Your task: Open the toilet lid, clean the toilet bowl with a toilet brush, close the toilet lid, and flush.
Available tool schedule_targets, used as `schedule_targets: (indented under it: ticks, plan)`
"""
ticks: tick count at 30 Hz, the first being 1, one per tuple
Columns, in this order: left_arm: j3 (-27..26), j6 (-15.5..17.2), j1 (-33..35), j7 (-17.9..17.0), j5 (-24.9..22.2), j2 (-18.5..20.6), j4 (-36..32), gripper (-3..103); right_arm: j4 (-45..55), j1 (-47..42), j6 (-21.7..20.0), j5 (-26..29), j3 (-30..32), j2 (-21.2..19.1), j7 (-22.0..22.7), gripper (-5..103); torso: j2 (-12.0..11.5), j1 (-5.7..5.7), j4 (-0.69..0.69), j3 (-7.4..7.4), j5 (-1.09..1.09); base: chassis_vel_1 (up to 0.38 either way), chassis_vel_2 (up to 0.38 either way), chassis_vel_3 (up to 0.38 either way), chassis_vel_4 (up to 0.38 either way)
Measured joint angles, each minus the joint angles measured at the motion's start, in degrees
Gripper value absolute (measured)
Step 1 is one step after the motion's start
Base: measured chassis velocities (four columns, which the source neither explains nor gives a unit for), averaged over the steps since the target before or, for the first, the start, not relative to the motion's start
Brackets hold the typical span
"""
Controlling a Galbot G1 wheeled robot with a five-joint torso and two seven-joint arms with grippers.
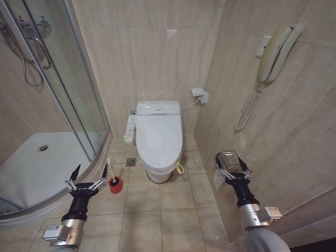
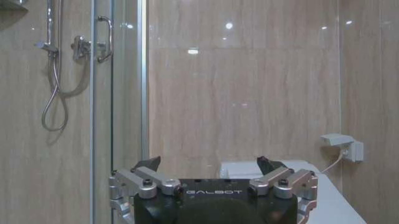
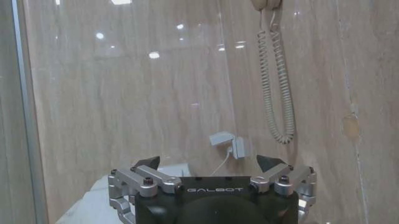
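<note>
The toilet lid lies shut over the white toilet bowl against the back wall. The toilet brush stands with its thin white handle up in a small red cup on the floor tiles, left of the bowl. My left gripper hangs open just left of the brush handle, apart from it; in the left wrist view this gripper faces the back wall with nothing between its fingers. My right gripper stands open by the right wall, right of the bowl, and is empty.
A curved glass shower enclosure and its raised tray take up the left side. A long white button panel sits at the bowl's left. A wall phone with coiled cord, a socket and a metal holder line the right wall.
</note>
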Motion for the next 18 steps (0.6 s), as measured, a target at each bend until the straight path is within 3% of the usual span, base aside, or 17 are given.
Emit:
schedule_targets:
  ticks: [18]
  plan:
    - [0.0, 0.0, 0.0, 0.0, 0.0, 0.0, 0.0, 100, 0.0, 0.0, 0.0, 0.0, 0.0, 0.0, 0.0, 100, 0.0, 0.00, 0.00, 0.00, 0.00, 0.000, 0.000, 0.000, 0.000]
